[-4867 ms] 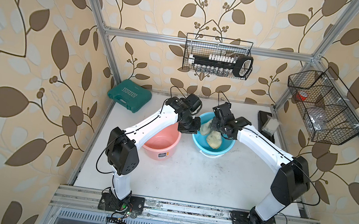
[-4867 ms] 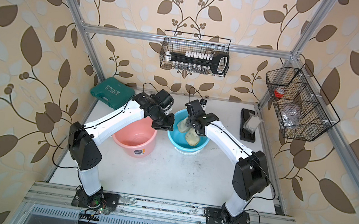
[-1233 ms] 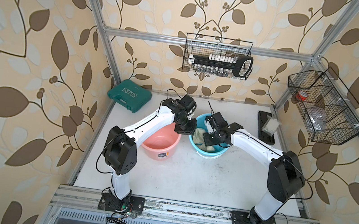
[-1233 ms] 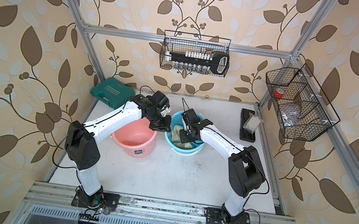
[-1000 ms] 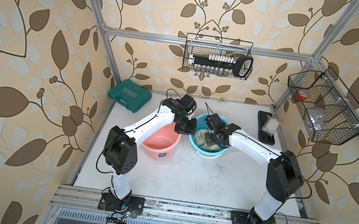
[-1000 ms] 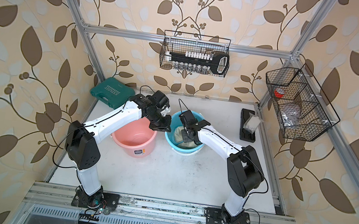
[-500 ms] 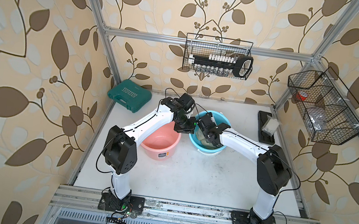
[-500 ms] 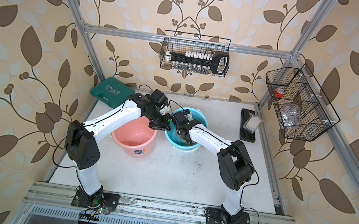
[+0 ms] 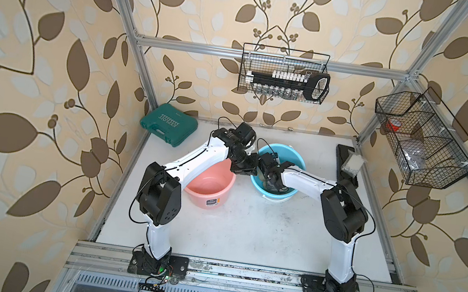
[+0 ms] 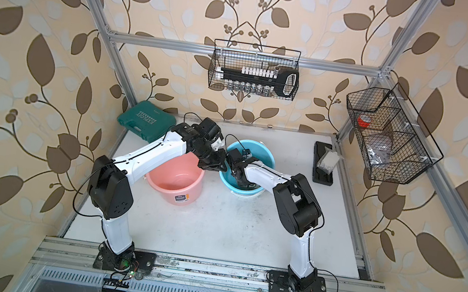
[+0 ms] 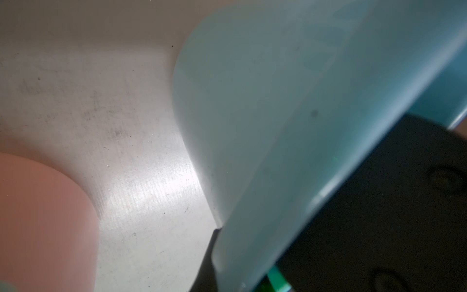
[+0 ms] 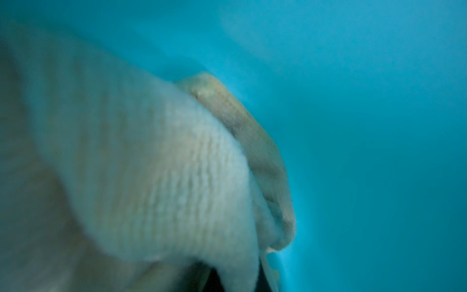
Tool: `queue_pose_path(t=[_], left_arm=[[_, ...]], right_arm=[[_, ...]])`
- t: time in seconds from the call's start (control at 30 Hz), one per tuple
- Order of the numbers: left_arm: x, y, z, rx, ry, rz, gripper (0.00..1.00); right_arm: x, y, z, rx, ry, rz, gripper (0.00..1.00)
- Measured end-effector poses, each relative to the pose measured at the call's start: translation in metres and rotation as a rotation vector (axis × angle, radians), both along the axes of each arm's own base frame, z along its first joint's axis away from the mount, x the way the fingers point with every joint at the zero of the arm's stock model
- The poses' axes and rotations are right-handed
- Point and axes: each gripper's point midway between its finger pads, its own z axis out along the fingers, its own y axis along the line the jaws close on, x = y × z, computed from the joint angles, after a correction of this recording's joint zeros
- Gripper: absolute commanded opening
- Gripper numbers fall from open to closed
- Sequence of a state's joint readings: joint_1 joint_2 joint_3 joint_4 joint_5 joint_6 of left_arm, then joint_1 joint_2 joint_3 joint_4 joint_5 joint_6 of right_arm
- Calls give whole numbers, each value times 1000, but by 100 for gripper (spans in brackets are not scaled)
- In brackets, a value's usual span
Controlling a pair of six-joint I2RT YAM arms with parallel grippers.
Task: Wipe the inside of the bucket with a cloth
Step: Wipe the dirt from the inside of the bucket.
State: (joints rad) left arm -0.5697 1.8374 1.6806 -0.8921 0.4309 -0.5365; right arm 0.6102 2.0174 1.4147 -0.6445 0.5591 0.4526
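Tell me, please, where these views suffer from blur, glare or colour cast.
Left wrist view: the wall of the blue bucket sits too near the lens and is soft, and a bright glare patch lies on the table. Right wrist view: the cloth is blurred and tinted blue. Both top views: sharp, evenly lit.

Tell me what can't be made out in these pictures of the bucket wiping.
- Right gripper: its jaws, in the top views sunk in the blue bucket under its own wrist; in the right wrist view behind the cloth.
- Cloth's specks and tag: right wrist view, blurred.
- Bucket floor: top views, arm in front.
- Left gripper at the rim: left wrist view, blurred, cut by the edge.
- Side wire basket, bagged contents: top views, too small.
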Motion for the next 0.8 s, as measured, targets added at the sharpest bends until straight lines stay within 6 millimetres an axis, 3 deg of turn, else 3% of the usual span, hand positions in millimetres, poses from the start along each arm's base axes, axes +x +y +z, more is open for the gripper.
queue_pose_path(t=[0.27, 0.53, 0.8], left_arm=[[5, -5, 0, -16, 3, 37, 0], [5, -4, -15, 17, 41, 51, 0], [6, -5, -12, 35, 24, 49, 0]], right_arm=[[11, 26, -5, 292, -3, -43, 0], [20, 78, -6, 643, 48, -21, 0], [22, 100, -3, 850, 115, -16, 0]])
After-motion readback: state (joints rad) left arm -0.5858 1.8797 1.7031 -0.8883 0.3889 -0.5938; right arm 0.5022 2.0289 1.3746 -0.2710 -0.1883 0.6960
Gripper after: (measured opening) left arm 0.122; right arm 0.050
